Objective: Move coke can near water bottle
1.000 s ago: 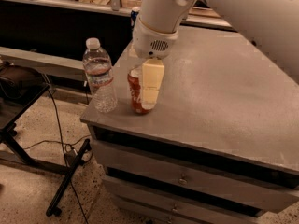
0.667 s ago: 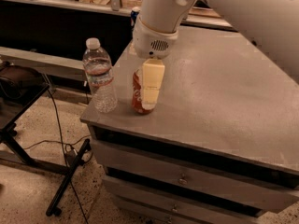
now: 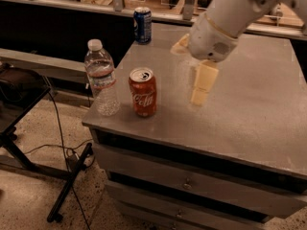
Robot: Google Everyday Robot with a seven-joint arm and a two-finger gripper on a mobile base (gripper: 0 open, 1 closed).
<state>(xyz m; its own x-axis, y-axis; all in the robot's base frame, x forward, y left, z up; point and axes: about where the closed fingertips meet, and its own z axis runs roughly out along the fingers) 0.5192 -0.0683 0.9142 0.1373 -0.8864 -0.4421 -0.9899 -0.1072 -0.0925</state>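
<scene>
Item 1: the coke can [image 3: 143,92] stands upright on the grey cabinet top [image 3: 249,109], near the front left corner. The silver top with its pull tab faces up and the white script faces the camera.

Item 2: the water bottle [image 3: 101,78] stands upright at the left edge of the same top, white cap on. It is just beside the coke can, on the can's left. A narrow gap shows between the two and they do not touch.

Item 3: the gripper [image 3: 199,86] hangs over the middle of the top, to the right of the coke can and clear of it. It is released: the cream fingers [image 3: 205,80] point downward with nothing between them. The white arm [image 3: 225,18] comes in from the upper right.

Item 4: a blue soda can [image 3: 142,25] stands upright at the back left of the top, well apart from the coke can and the bottle.

Item 5: drawer fronts [image 3: 192,186] run below the top. On the speckled floor [image 3: 29,205] to the left are a black stand leg [image 3: 67,186] and loose cables [image 3: 57,123].
</scene>
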